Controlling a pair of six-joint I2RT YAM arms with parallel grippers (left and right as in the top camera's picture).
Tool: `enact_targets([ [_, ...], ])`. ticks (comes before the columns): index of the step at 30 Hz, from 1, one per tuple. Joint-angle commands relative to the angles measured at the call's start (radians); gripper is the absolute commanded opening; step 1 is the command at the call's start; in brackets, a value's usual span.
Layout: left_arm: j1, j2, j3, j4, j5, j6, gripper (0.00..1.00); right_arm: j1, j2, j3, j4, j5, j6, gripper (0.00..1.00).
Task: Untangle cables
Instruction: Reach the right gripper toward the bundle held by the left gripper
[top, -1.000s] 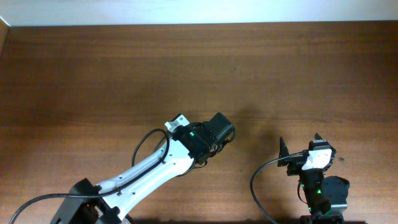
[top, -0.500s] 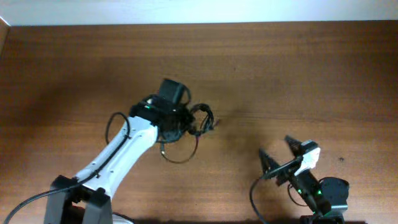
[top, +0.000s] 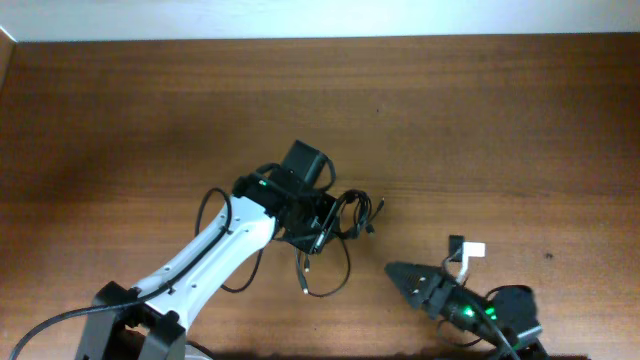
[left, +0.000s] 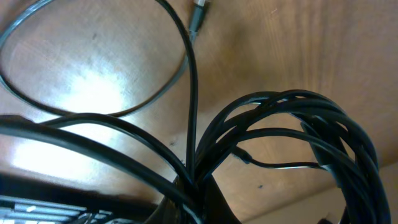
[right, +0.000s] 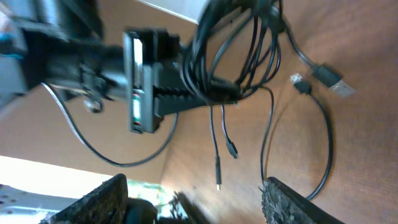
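Note:
A tangle of thin black cables (top: 345, 218) hangs from my left gripper (top: 322, 222) near the table's middle. Loose ends trail down to a loop and plug (top: 306, 286) on the wood. In the left wrist view the cables (left: 273, 134) bunch between the fingers (left: 199, 202), which are shut on them. My right gripper (top: 400, 275) is open and empty at the lower right, pointing left toward the bundle. The right wrist view shows the bundle (right: 239, 56) held by the left gripper, with plug ends (right: 333, 78) dangling, and the right fingers (right: 199, 205) spread wide apart.
The wooden table (top: 480, 120) stretches around the arms. A thicker black cable (top: 225, 235) loops beside the left arm's white link. The right arm's base (top: 505, 320) sits at the bottom edge.
My left gripper has swung right with the cable tangle, which now hangs lower with ends trailing on the table. My right gripper has turned to point left and moved toward the bundle.

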Motion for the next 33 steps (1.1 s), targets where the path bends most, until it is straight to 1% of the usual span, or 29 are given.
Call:
enact_targets([
  [1, -0.047, -0.017, 0.011, -0.002, -0.05, -0.072, 0.05, 0.161, 0.098, 0.0, 0.031, 0.343, -0.011, 0.7],
  [2, -0.052, -0.017, 0.011, -0.001, -0.051, -0.072, 0.06, 0.215, 0.149, 0.0, 0.095, 0.404, -0.015, 0.7],
  [3, -0.055, -0.017, 0.011, -0.002, -0.058, -0.072, 0.07, 0.26, 0.209, 0.0, 0.195, 0.449, -0.059, 0.7],
  [4, -0.055, -0.017, 0.011, -0.002, -0.057, -0.072, 0.09, 0.297, 0.301, 0.0, 0.285, 0.515, -0.072, 0.7],
  [5, -0.055, -0.017, 0.011, -0.004, -0.054, -0.072, 0.09, 0.308, 0.372, 0.0, 0.349, 0.536, -0.08, 0.7],
  [6, -0.055, -0.017, 0.011, -0.009, -0.054, -0.072, 0.09, 0.31, 0.482, 0.002, 0.476, 0.541, -0.137, 0.7],
  [7, -0.055, -0.017, 0.011, -0.009, -0.055, -0.072, 0.09, 0.31, 0.594, 0.012, 0.594, 0.541, -0.154, 0.7],
  [9, -0.055, -0.017, 0.011, -0.008, -0.055, -0.072, 0.1, 0.31, 0.769, 0.056, 0.695, 0.483, -0.187, 0.68],
  [10, -0.055, -0.017, 0.011, -0.008, -0.056, -0.072, 0.09, 0.31, 0.884, 0.105, 0.725, 0.442, -0.228, 0.6],
  [11, -0.055, -0.017, 0.011, -0.008, -0.057, -0.072, 0.09, 0.309, 0.945, 0.135, 0.725, 0.442, -0.229, 0.53],
  [12, -0.055, -0.017, 0.011, -0.01, -0.058, -0.071, 0.09, 0.309, 0.991, 0.166, 0.726, 0.412, -0.229, 0.43],
  [13, -0.055, -0.017, 0.011, -0.025, -0.074, -0.069, 0.07, 0.309, 0.991, 0.167, 0.725, 0.409, -0.231, 0.31],
  [14, -0.055, -0.017, 0.011, -0.031, -0.097, -0.035, 0.08, 0.306, 0.99, 0.167, 0.719, 0.417, -0.233, 0.13],
  [15, -0.045, -0.017, 0.011, -0.039, -0.101, 0.025, 0.04, 0.298, 0.99, 0.167, 0.708, 0.417, -0.232, 0.04],
  [16, -0.03, -0.018, 0.011, -0.051, -0.098, 0.064, 0.01, 0.286, 0.99, 0.167, 0.692, 0.417, -0.232, 0.04],
  [17, 0.0, -0.018, 0.011, -0.054, -0.097, 0.155, 0.0, 0.269, 0.99, 0.167, 0.666, 0.417, -0.232, 0.04],
  [19, 0.116, -0.018, 0.011, -0.077, -0.055, 0.309, 0.0, 0.225, 0.99, 0.167, 0.598, 0.417, -0.228, 0.04],
  [20, 0.206, -0.018, 0.011, -0.076, -0.026, 0.349, 0.0, 0.222, 0.99, 0.167, 0.587, 0.415, -0.228, 0.04],
  [21, 0.258, -0.018, 0.011, -0.075, -0.027, 0.359, 0.0, 0.222, 0.99, 0.167, 0.584, 0.402, -0.228, 0.04],
  [22, 0.352, -0.018, 0.011, -0.075, -0.027, 0.359, 0.13, 0.223, 0.99, 0.167, 0.585, 0.345, -0.228, 0.04],
  [23, 0.396, -0.018, 0.011, -0.073, -0.027, 0.359, 0.2, 0.223, 0.99, 0.167, 0.586, 0.294, -0.228, 0.04],
  [24, 0.417, -0.018, 0.011, -0.064, -0.03, 0.359, 0.29, 0.223, 0.99, 0.167, 0.587, 0.23, -0.228, 0.04],
  [26, 0.423, -0.018, 0.011, -0.014, -0.047, 0.359, 0.39, 0.223, 0.99, 0.167, 0.593, 0.072, -0.157, 0.04],
  [27, 0.423, -0.018, 0.011, -0.01, -0.047, 0.403, 0.49, 0.223, 0.99, 0.167, 0.62, 0.029, -0.122, 0.04],
  [28, 0.423, -0.018, 0.011, 0.031, -0.046, 0.553, 0.57, 0.223, 0.99, 0.167, 0.665, 0.014, -0.081, 0.04],
  [29, 0.424, -0.018, 0.011, 0.085, -0.045, 0.827, 0.8, 0.223, 0.99, 0.167, 0.724, 0.05, -0.007, 0.04],
  [30, 0.437, -0.018, 0.011, 0.099, 0.003, 0.932, 0.92, 0.223, 0.99, 0.167, 0.723, 0.126, 0.068, 0.04],
  [31, 0.466, -0.021, 0.011, 0.13, 0.16, 1.068, 1.0, 0.223, 0.992, 0.167, 0.721, 0.208, 0.17, 0.04],
  [33, 0.505, -0.021, 0.011, 0.116, 0.422, 1.223, 0.99, 0.223, 0.992, 0.172, 0.721, 0.33, 0.333, 0.04],
])
